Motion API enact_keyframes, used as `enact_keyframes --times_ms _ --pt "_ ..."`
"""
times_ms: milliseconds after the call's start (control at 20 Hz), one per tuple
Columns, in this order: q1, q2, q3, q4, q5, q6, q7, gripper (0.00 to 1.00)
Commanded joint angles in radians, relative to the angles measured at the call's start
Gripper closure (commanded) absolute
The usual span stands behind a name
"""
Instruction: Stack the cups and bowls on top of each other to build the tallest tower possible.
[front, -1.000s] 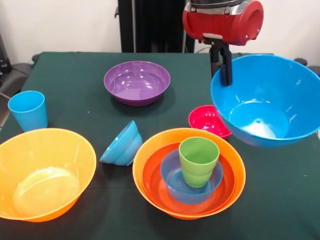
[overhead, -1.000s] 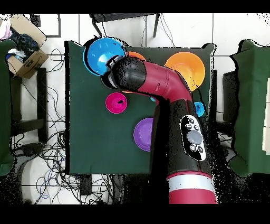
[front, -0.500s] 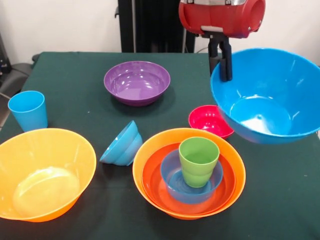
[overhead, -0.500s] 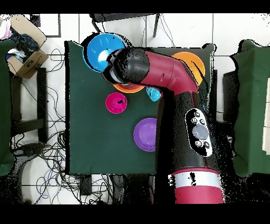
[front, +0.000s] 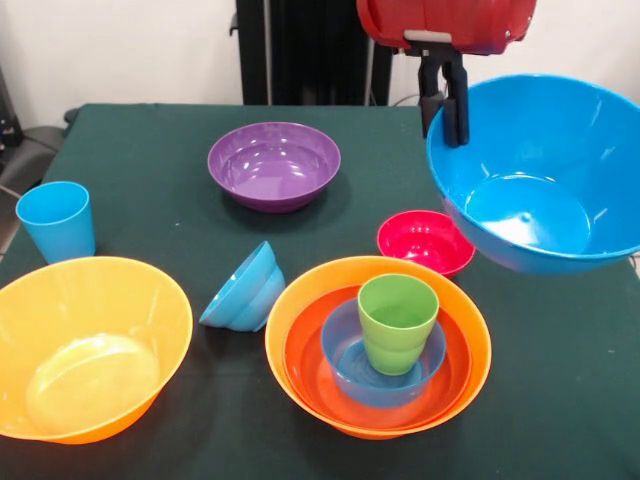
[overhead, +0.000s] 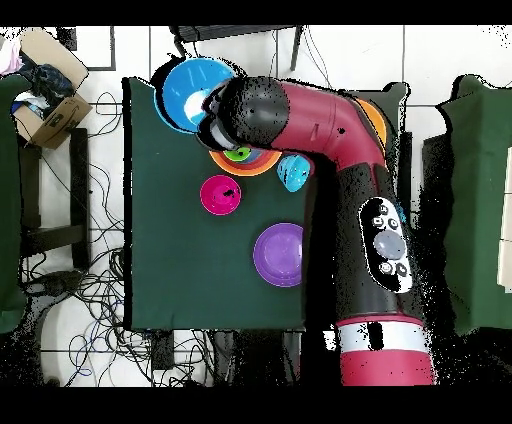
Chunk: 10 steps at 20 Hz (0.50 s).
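Note:
My gripper (front: 446, 128) is shut on the near-left rim of a big blue bowl (front: 535, 190), which hangs tilted in the air at the right, above the table. Below and left of it stands the tower (front: 378, 345): a big orange bowl holding a red-orange bowl, a blue bowl and the lime green cup (front: 398, 320). A small pink-red bowl (front: 425, 242) sits under the held bowl's edge. The light blue cup (front: 57, 220) stands far left. In the overhead view the big blue bowl (overhead: 185, 90) shows at the table's top left corner, and the arm hides the gripper.
A purple bowl (front: 273, 163) sits at the back centre. A small blue bowl (front: 243, 290) lies on its side left of the tower. A second big orange bowl (front: 85, 345) stands at the front left. A cardboard box (overhead: 50, 112) sits off the table.
The gripper has carried the big blue bowl higher in the front view. The arm has shifted only slightly sideways. The other bowls and cups have not moved.

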Motion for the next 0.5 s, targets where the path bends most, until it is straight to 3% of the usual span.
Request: enact_keyframes --times_ms 50,500 --pt "-0.039 0.028 0.098 -0.013 -0.092 0.062 -0.274 1.0" --pt "-0.062 0.034 0.111 -0.009 -0.144 0.048 -0.267 1.0"
